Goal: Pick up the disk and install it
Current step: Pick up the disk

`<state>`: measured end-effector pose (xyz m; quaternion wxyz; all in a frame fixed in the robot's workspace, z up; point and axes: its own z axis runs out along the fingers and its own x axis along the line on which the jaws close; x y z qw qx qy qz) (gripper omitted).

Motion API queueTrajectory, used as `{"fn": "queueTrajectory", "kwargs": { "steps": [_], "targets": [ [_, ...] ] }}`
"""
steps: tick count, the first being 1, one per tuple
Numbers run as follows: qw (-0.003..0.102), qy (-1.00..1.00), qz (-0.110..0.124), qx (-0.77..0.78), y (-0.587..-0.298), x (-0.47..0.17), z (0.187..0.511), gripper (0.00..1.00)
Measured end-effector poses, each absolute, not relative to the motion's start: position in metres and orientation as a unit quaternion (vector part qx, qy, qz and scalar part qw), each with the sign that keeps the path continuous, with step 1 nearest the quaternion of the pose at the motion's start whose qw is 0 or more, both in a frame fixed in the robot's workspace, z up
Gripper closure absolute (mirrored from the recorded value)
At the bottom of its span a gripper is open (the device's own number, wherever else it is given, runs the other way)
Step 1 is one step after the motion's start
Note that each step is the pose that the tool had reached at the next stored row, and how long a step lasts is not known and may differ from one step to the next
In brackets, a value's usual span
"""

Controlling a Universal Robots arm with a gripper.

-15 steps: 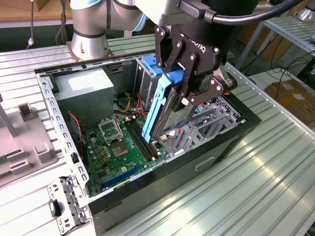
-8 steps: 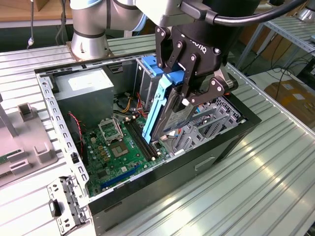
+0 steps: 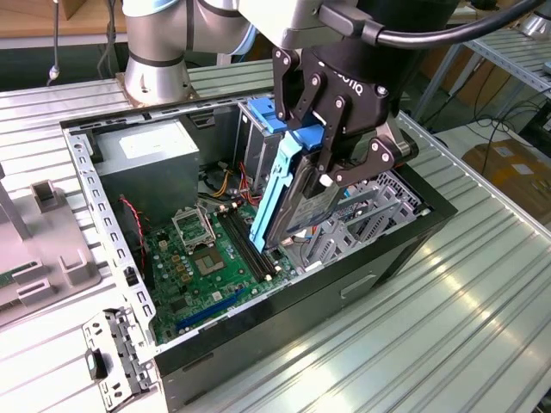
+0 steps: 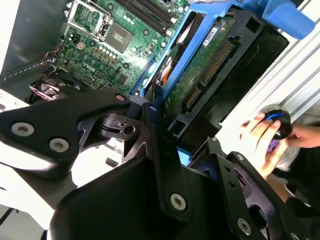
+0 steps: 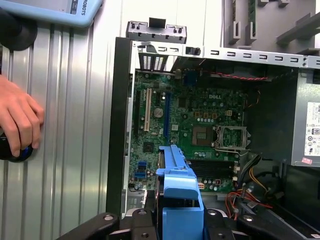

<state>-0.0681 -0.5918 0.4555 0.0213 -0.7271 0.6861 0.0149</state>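
The disk [image 3: 307, 205], silver-grey with blue side rails, hangs tilted on edge over the open computer case [image 3: 84, 169]. Its lower end dips toward the motherboard's black memory slots. My black gripper [image 3: 320, 148] is shut on the disk's upper part. In the second wrist view the disk's [image 4: 205, 65] green circuit-board underside faces the camera between my fingers [image 4: 153, 125]. In the first wrist view a blue rail of the disk [image 5: 179, 197] rises above the motherboard [image 5: 200, 130].
A grey power supply [image 3: 146, 159] fills the case's far corner, with loose cables [image 3: 225, 185] beside it. A detached metal bracket [image 3: 116, 357] lies at the case's near corner. A person's hand [image 5: 17, 117] rests on a black knob on the ribbed table [image 3: 448, 327].
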Motion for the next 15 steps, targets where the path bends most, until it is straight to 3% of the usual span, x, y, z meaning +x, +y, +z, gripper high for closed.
{"fn": "queueTrajectory", "kwargs": {
  "steps": [15],
  "targets": [
    [0.021,0.686,0.015,-0.727,-0.5938,-0.0661,0.4554,0.64]
  ]
}}
